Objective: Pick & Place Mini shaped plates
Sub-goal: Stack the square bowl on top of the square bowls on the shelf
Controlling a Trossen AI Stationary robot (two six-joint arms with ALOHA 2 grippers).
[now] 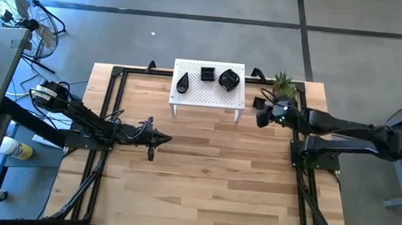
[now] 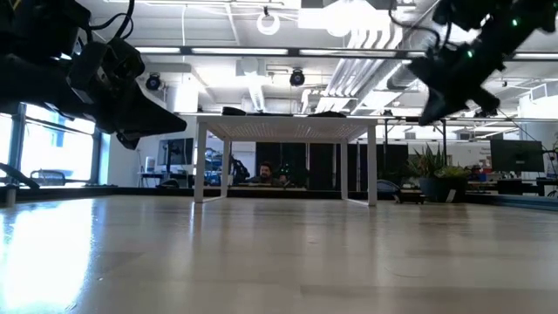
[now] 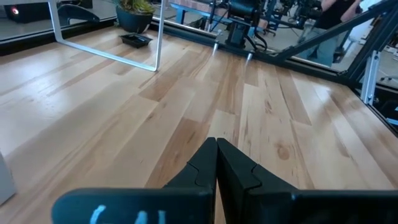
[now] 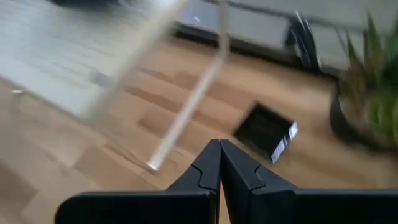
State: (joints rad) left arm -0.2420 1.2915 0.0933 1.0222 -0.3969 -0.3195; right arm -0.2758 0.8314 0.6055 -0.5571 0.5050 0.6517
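Observation:
Three mini shaped plates, glossy black, lie on the white perforated stand [image 1: 208, 91] at the far middle: a teardrop one [image 1: 182, 82], a square one [image 1: 207, 74] and a rounded one [image 1: 229, 80]. A fourth, square plate [image 4: 266, 132] lies flat on the table between the stand's right legs and the plant pot. My right gripper [image 4: 219, 144] is shut and empty, in the air just right of the stand [image 1: 261, 119], pointing down at a slant toward that plate. My left gripper [image 1: 161, 139] is shut and empty, held low over the table's left middle.
A small green potted plant [image 1: 283, 87] stands at the far right corner, close to my right gripper. Black frame rails [image 1: 105, 148] run along the table's left and right sides. The bare wooden tabletop [image 1: 217, 178] stretches from the stand toward the near edge.

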